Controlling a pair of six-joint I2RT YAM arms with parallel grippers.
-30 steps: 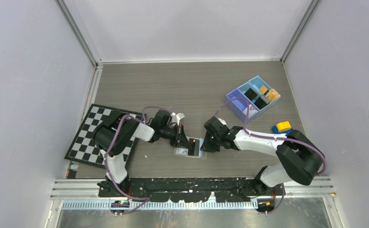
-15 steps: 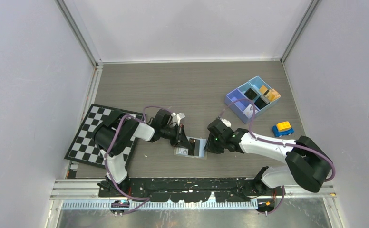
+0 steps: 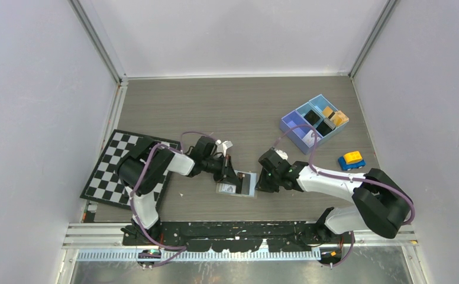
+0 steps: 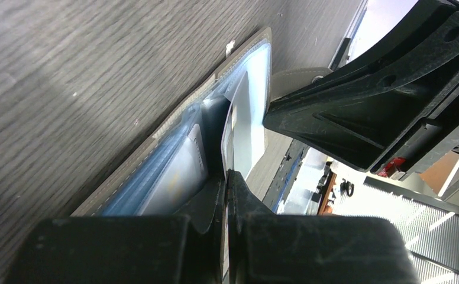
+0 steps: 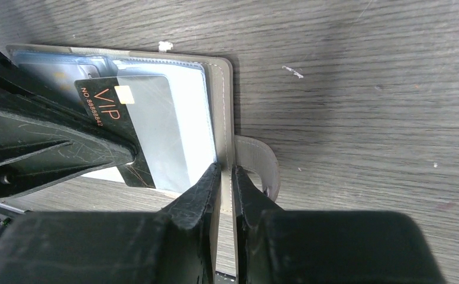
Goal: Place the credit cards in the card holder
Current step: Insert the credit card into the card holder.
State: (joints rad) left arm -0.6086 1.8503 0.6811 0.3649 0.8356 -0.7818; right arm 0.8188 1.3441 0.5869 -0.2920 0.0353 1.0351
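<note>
From above, both arms reach low and meet near the table's front: left gripper (image 3: 228,168) and right gripper (image 3: 261,182), with the open card holder (image 3: 246,185) lying flat between them. Left wrist: the fingers are pressed together on a credit card (image 4: 234,118) held edge-on over the pale blue pockets. Right wrist (the clearest view of its face): the card is black, lettered VIP. The right jaws stand narrow astride the holder's edge beside the snap tab (image 5: 262,165); whether they pinch it I cannot tell.

Wood-grain table (image 3: 215,106); on it chessboard (image 3: 106,171), open card holder (image 3: 246,182), blue tray (image 3: 301,108), toy car (image 3: 351,160)
</note>
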